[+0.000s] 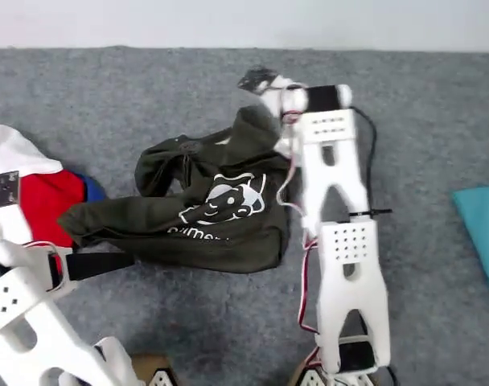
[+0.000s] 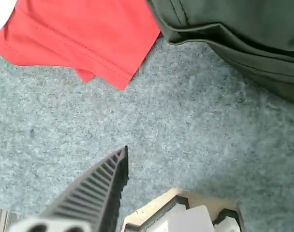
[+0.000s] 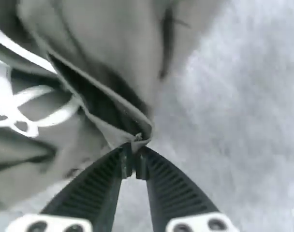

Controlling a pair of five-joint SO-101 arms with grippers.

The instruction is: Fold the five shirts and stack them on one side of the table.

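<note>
Olive shirt (image 1: pixel 212 217) is found crumpled in the middle of the desk (image 1: pixel 421 121), white print facing up. One sleeve is stretched out toward the left side. The far edge is bunched up and drawn toward the right hand (image 3: pixel 134 152).

Right hand: closed down to a thin slit, with a fold of the olive shirt's hem pinched between the fingertips (image 3: pixel 159 183). In the right wrist view the cloth is seen gathered into a point right at the tips, and the rest of the shirt hangs off to one side. In the high view this arm is laid out along the shirt's right edge, with the hand at the shirt's far end.

Left hand (image 1: pixel 124 261): parted, nothing held. One ribbed black finger (image 2: pixel 106 183) is shown over bare grey desk in the left wrist view, with no cloth against it. In the high view the hand is placed at the near left corner of the olive shirt, just beside its edge. Contact cannot be confirmed.

Red shirt (image 1: pixel 47 201) is piled at the left edge of the desk, with a white shirt (image 1: pixel 11 149) on its far side and a bit of blue cloth (image 1: pixel 93 189) beside it. The olive sleeve tip is laid just beside the red shirt. A teal shirt (image 1: pixel 479 229) is placed flat at the right edge, well apart from the rest.
</note>
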